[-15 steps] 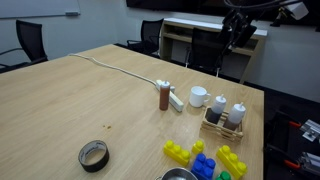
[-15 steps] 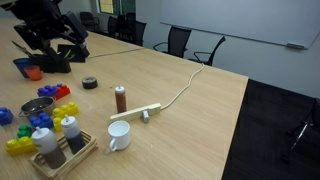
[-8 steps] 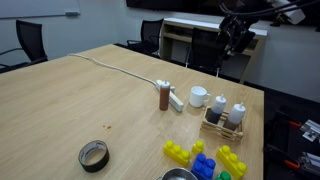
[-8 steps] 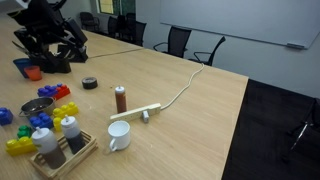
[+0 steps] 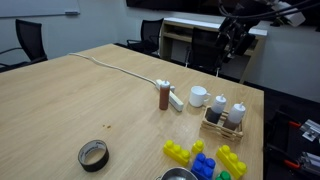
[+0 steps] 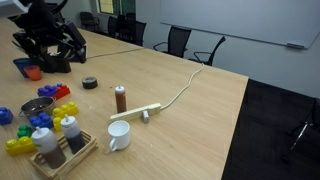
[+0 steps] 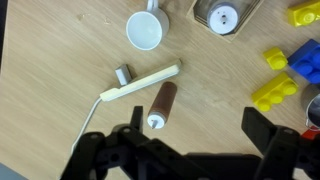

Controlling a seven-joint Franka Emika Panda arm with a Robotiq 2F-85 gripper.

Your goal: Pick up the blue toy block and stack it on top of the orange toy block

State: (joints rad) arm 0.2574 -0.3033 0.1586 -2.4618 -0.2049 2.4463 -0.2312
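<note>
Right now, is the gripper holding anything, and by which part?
Nothing is held. The gripper is open and empty above the table; the blue block lies on the table, apart from it.

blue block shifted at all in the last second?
No. The blue toy block sits in the same spot between the yellow bricks, same offset from the tape roll.

Between the spread jaws, a brown cylinder (image 7: pixel 162 105) and a white bar (image 7: pixel 140 83) are seen on the table far below; outside one jaw, the blue toy block (image 7: pixel 308 62) is being hemmed by yellow bricks (image 7: pixel 274 92).
</note>
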